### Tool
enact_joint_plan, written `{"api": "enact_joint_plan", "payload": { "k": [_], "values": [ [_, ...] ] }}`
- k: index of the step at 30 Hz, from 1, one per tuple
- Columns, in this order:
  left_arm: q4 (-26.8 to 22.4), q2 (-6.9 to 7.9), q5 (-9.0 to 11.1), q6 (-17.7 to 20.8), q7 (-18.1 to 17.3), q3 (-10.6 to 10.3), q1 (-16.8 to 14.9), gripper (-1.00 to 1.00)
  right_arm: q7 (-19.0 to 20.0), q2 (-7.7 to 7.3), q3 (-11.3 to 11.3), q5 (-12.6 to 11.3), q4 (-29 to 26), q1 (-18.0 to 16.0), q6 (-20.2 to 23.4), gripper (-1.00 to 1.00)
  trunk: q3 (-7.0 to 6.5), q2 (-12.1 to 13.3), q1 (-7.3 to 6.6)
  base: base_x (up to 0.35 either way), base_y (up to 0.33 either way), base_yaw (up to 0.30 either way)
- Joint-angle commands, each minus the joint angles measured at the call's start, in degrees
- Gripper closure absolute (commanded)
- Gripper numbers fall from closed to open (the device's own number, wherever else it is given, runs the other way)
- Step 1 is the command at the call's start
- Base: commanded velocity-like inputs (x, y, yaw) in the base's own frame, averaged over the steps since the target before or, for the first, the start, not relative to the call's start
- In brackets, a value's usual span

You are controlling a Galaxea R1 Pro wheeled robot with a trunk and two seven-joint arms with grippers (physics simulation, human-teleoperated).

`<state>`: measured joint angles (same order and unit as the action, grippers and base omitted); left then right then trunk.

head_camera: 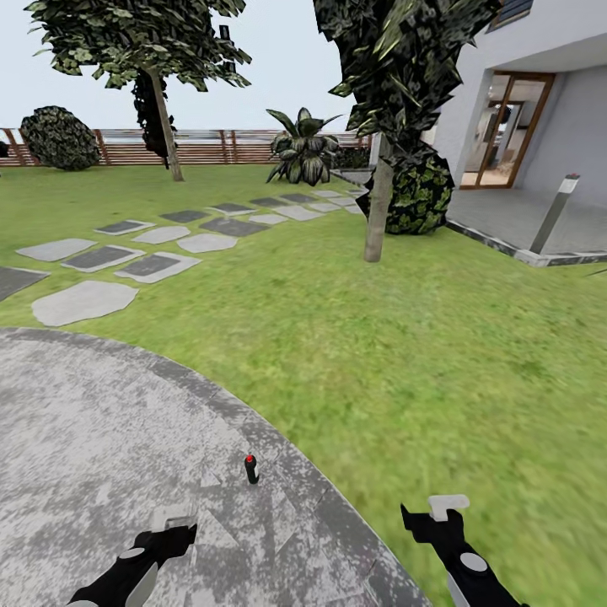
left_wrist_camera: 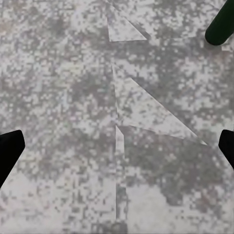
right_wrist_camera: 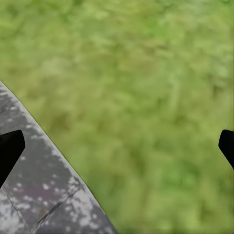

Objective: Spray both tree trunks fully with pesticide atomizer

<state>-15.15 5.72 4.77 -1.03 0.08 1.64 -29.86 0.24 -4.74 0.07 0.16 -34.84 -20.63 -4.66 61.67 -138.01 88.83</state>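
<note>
The pesticide atomizer [head_camera: 250,469], a small dark bottle with a red top, stands upright on the mottled grey concrete floor [head_camera: 93,438] near its curved edge. My left gripper [head_camera: 173,527] hovers low over the paving, nearer to me and left of the bottle, open and empty. In the left wrist view the open gripper [left_wrist_camera: 117,146] looks down on concrete, and a dark green rounded part of the atomizer [left_wrist_camera: 222,24] pokes in at the frame's corner. My right gripper [head_camera: 434,510] hangs open over the paving's edge; its wrist view [right_wrist_camera: 117,146] looks at grass. Two trees have pale trunks [head_camera: 378,206] [head_camera: 169,135].
Green lawn [head_camera: 438,337] lies between the paving and the trees. Flat grey stepping stones [head_camera: 147,244] cross it at the left. A white house with a patio [head_camera: 523,219] and a short bollard lamp [head_camera: 555,211] stands at the right. A slatted fence [head_camera: 202,145] and a broad-leaved plant [head_camera: 302,152] close the back.
</note>
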Motion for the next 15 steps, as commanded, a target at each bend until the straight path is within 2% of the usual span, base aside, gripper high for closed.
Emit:
{"api": "enact_joint_plan", "payload": {
  "k": [1, 6, 15],
  "values": [
    [0.0, 0.0, 0.5, -0.1, 0.0, 0.0, 0.0, -1.0, 0.0, -0.01, 0.0, 0.0, 0.0, 0.0, -0.2, -1.0, 0.05, 0.0, -0.01, 0.0, 0.0, 0.0],
    [0.0, 0.0, 0.5, -0.1, 0.0, 0.2, 0.0, -1.0, 0.0, -0.01, 0.0, 0.0, 0.0, 0.0, -0.2, -1.0, 0.06, 0.0, -0.01, 0.001, 0.0, 0.0],
    [0.0, 0.0, 0.6, -0.1, 0.1, 0.4, -0.1, -1.0, -0.1, 0.03, 0.1, 0.0, 0.0, 0.0, -0.2, -1.0, 0.06, 0.0, -0.01, 0.291, -0.123, 0.0]
  ]
}}
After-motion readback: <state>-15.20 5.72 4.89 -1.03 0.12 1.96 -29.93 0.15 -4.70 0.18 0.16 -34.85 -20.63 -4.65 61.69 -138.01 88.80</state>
